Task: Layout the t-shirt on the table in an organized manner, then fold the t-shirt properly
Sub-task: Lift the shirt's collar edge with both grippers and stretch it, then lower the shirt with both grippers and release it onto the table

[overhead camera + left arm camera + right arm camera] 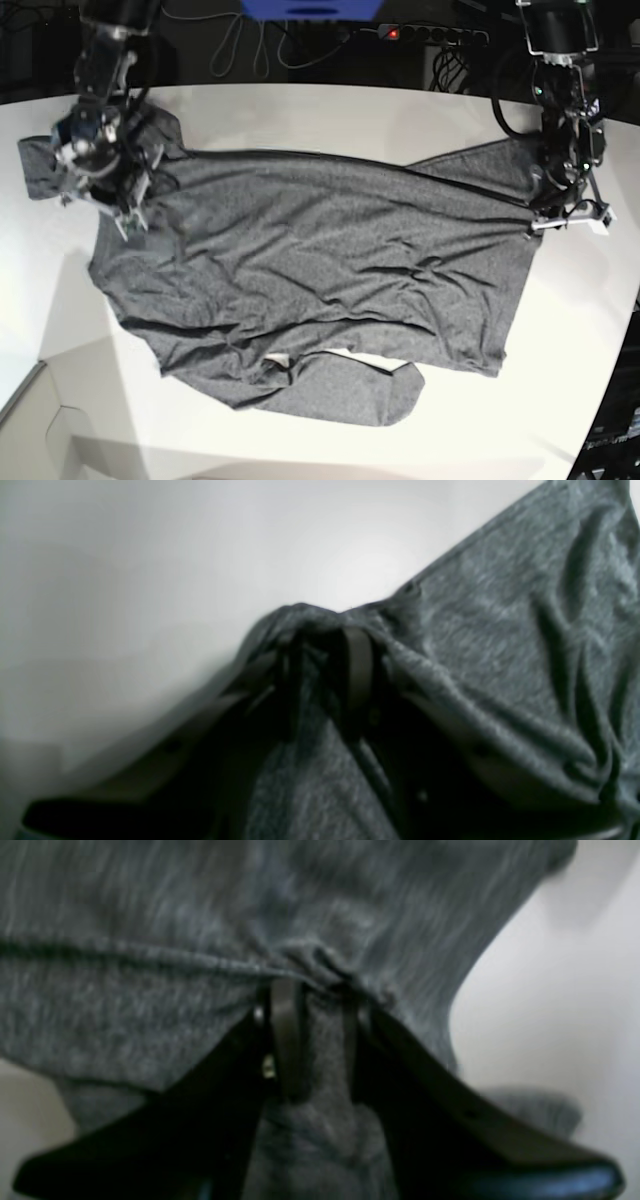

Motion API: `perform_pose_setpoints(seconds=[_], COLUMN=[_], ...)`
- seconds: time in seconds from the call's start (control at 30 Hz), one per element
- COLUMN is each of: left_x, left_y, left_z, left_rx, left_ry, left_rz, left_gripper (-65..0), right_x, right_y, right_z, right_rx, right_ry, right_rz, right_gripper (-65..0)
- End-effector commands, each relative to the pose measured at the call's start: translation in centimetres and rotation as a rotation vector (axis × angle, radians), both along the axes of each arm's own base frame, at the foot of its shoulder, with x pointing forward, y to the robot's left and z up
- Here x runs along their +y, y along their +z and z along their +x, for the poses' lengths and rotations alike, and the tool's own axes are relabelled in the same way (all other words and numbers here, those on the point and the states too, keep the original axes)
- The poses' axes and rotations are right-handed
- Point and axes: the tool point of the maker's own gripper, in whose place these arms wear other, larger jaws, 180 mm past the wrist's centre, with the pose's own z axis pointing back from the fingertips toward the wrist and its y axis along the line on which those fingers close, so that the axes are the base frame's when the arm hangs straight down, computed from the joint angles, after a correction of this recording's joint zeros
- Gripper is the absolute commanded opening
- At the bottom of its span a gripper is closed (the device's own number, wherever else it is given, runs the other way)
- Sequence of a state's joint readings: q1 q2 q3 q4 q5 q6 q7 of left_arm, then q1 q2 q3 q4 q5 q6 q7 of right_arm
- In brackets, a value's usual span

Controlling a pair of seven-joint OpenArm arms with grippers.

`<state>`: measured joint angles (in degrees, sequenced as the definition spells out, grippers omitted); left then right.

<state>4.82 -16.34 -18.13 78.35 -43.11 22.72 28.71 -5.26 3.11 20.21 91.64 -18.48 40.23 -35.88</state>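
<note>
Near the worktop's (300, 115) left edge, in the base view, the right hand (128, 205) is raised over the t-shirt (330, 270), at the shirt's upper-left part. Its fingers (287, 1040) are seen in the right wrist view slightly parted with a bunched fold of grey cloth between them; that view is blurred, and whether the fold is pinched or loose cannot be told. The t-shirt is spread wrinkled across the worktop's middle, a lower flap folded over near the front edge. By the right edge, the left hand (560, 215) is pinching the shirt's border; in the left wrist view its fingers (357, 665) are largely draped by cloth and dark. No writing or label can be read anywhere.
</note>
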Motion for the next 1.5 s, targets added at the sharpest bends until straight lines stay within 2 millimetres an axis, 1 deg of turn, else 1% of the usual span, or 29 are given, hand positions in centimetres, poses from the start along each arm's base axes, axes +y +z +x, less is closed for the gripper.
perform_pose_setpoints(seconds=[0.0, 0.07, 0.1, 0.17, 0.23, 0.33, 0.4, 0.43, 0.5, 0.63, 0.73, 0.8, 0.9, 0.93, 1.0, 1.07, 1.13, 1.2, 1.27, 1.4, 1.47], left_x=[0.2, 0.0, 0.0, 0.2, 0.4, 0.8, 0.9, 1.0, 1.0, 0.8, -0.2, -0.5, -0.5, -0.6, -1.0, -1.1, -1.1, -1.1, -1.1, -1.0, -0.9], left_y=[0.1, 0.7, 0.7, 0.3, 0.4, 0.1, 0.3, 0.5, 1.1, 2.6, 3.3, 3.5, 3.5, 3.5, 3.2, 3.2, 3.1, 3.0, 2.9, 2.8, 2.8], left_z=[-0.1, 0.9, 1.2, 1.7, 3.0, 4.6, 6.0, 6.6, 7.7, 9.6, 10.7, 10.9, 11.0, 11.0, 10.9, 11.0, 10.9, 10.8, 10.7, 10.7, 10.6], left_rx=[0.011, -0.014, -0.014, -0.009, -0.016, -0.011, -0.019, -0.025, -0.04, -0.082, -0.105, -0.114, -0.114, -0.115, -0.11, -0.111, -0.109, -0.106, -0.103, -0.101, -0.1], left_ry=[0.004, 0.002, 0.006, 0.018, 0.031, 0.055, 0.067, 0.071, 0.076, 0.075, 0.067, 0.064, 0.064, 0.065, 0.065, 0.063, 0.064, 0.063, 0.064, 0.065, 0.065], left_rz=[-0.003, -0.003, -0.007, -0.016, -0.03, -0.05, -0.064, -0.069, -0.076, -0.086, -0.104, -0.113, -0.116, -0.116, -0.124, -0.123, -0.122, -0.122, -0.123, -0.121, -0.12], left_gripper=[-51.1, -51.1, -51.1, -51.1, -51.1, -51.1, -51.1, -51.1, -51.1, -51.1, -51.1, -51.1, -51.1, -51.1, -51.1, -51.1, -51.1, -51.1, -51.1, -51.1, -51.1], right_x=[-1.2, -1.7, -1.7, -2.5, -3.5, -4.2, -4.7, -4.9, -4.5, -4.8, -6.0, -6.2, -6.0, -5.3, -3.4, -1.8, 0.0, 1.4, 2.0, 2.9, 3.2], right_y=[0.5, -0.3, -0.4, -0.4, -0.2, 0.8, 1.3, 1.8, 2.6, 5.3, 7.7, 9.4, 9.4, 9.4, 8.7, 7.3, 6.0, 5.0, 4.3, 3.5, 2.7], right_z=[1.0, 2.1, 3.1, 4.5, 6.0, 8.5, 9.9, 10.8, 12.3, 15.0, 16.4, 16.2, 13.1, 12.1, 10.3, 8.2, 6.4, 5.1, 4.5, 3.7, 3.2], right_rx=[-0.015, 0.007, 0.006, 0.008, 0.01, -0.01, -0.018, -0.031, -0.069, -0.193, -0.302, -0.347, -0.316, -0.305, -0.291, -0.265, -0.238, -0.219, -0.202, -0.178, -0.16], right_ry=[-0.006, -0.009, -0.011, -0.021, -0.027, -0.036, -0.044, -0.045, -0.037, -0.021, -0.085, -0.077, -0.062, -0.043, -0.011, 0.005, 0.006, 0.002, 0.001, -0.004, -0.001], right_rz=[-0.019, -0.01, 0.002, 0.007, 0.002, 0.014, 0.021, 0.027, 0.048, 0.067, 0.052, 0.02, -0.064, -0.086, -0.089, -0.072, -0.036, -0.002, 0.013, 0.036, 0.047], right_gripper=[-50.2, -50.2, -50.2, -50.2, -50.2, -50.2, -50.2, -50.2, -50.1, -49.9, -49.8, -49.8, -49.8, -49.8, -49.8, -48.5, -44.0, -39.4, -37.7, -37.7, -37.7])
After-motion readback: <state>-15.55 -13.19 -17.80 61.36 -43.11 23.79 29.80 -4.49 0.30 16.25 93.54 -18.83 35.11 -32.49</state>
